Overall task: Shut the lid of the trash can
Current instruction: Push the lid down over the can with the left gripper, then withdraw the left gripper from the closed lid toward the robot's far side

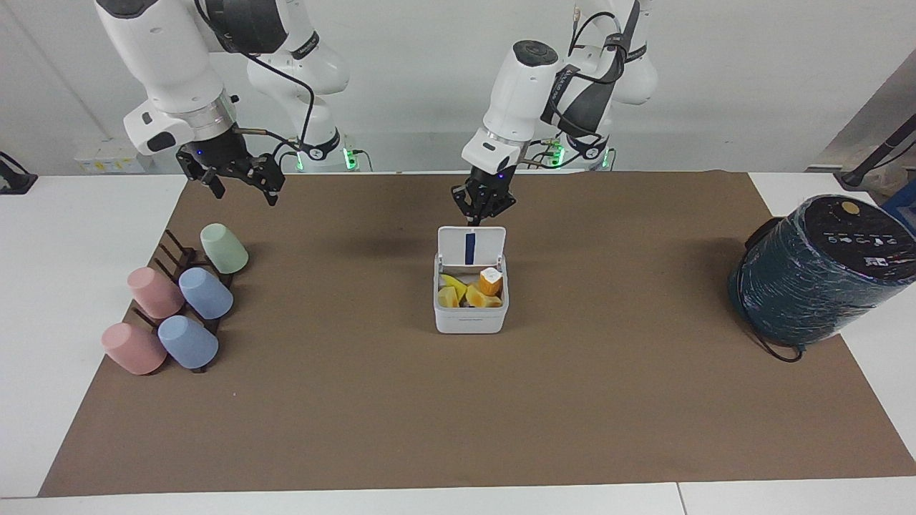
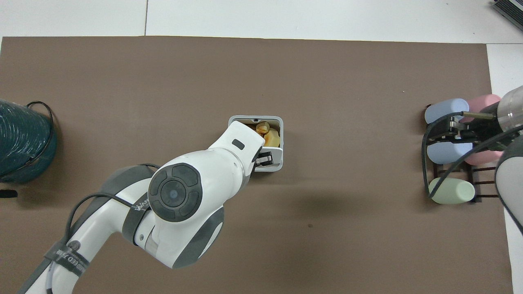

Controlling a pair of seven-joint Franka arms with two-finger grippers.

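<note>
The trash can (image 1: 470, 304) stands on the brown mat near the middle of the table (image 1: 86, 236), well apart from the cup rack (image 1: 179, 286) toward the right arm's end and the dark teal wrapped cylinder (image 1: 816, 272) toward the left arm's end. Its lid (image 1: 471, 247) is raised upright on the hinge at the edge nearer the robots, blue strip facing away from them; yellow and orange scraps (image 1: 469, 292) fill the box.

The left pincer (image 1: 481, 209) hangs just above the lid's top edge, on the robots' side of it, and appears not to touch it. Whether its fingers are apart or together cannot be told.

Recommended procedure:
1. Bring the fingertips against the outer face of the lid, close under its top edge, where leverage about the hinge is greatest.
2. Push away from the robots and downward, following the lid's arc.
3. Keep force light: the box looks light and may slide or tip.
4. Watch the tallest orange scrap; it may hold the lid off the rim.

The right pincer (image 1: 235, 175), spread wide and empty, waits in the air over the mat beside the cup rack.
</note>
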